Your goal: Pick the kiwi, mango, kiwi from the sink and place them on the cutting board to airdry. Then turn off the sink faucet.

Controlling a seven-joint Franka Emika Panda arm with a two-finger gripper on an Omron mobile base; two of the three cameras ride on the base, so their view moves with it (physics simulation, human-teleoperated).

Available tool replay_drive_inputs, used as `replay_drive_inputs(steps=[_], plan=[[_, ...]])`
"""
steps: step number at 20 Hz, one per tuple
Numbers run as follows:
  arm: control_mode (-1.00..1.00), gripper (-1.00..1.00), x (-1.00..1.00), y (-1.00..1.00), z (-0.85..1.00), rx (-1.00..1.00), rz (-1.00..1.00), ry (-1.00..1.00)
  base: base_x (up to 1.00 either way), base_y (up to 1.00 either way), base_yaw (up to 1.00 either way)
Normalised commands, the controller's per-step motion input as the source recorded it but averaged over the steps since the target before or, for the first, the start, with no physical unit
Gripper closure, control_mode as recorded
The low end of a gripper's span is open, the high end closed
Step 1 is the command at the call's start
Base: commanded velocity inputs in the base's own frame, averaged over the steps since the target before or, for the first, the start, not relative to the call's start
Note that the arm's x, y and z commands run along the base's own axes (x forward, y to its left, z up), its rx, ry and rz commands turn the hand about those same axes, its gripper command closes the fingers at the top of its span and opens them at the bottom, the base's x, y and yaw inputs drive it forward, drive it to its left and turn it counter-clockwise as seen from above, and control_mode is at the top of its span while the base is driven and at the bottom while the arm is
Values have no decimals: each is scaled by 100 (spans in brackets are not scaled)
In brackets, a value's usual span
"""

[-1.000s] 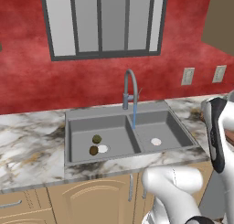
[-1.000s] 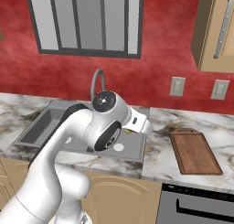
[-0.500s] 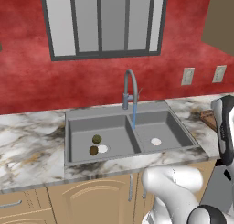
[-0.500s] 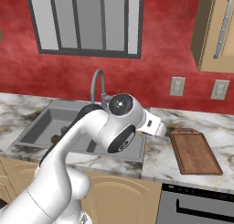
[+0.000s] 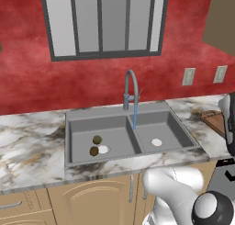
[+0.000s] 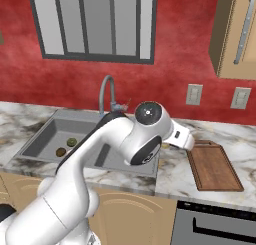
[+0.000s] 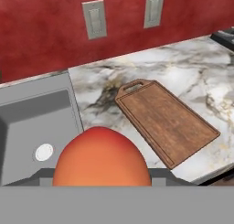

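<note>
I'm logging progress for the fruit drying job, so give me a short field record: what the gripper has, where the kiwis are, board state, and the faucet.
gripper: shut on the mango, carried above the counter near the sink
kiwis: both in the left basin, beside the drain
cutting board: on the counter, nothing on it
faucet: water running into the sink

White glossy arm (image 6: pixel 90 169), rounded bulbous segments, dark grey joint caps, black seams.

A: Arm (image 6: pixel 125 139) pose?
B: Rises from the base, elbow bent, forearm reaching right over the counter's front edge.
A: Gripper (image 7: pixel 101 179)?
B: Jaws part-closed, clamped on the mango (image 7: pixel 101 157).
</note>
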Motion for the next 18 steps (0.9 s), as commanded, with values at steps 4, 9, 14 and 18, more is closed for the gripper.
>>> replay_drive_inputs(steps=[4, 9, 14, 18], plan=[[-100, 100, 16, -18, -1, 0, -2, 6, 0, 0, 0], [-100, 100, 13, -17, -4, 0, -2, 4, 0, 0, 0], [-100, 100, 4, -19, -13, 0, 0, 1, 0, 0, 0], [-100, 100, 1, -16, -19, 0, 0, 0, 0, 0, 0]])
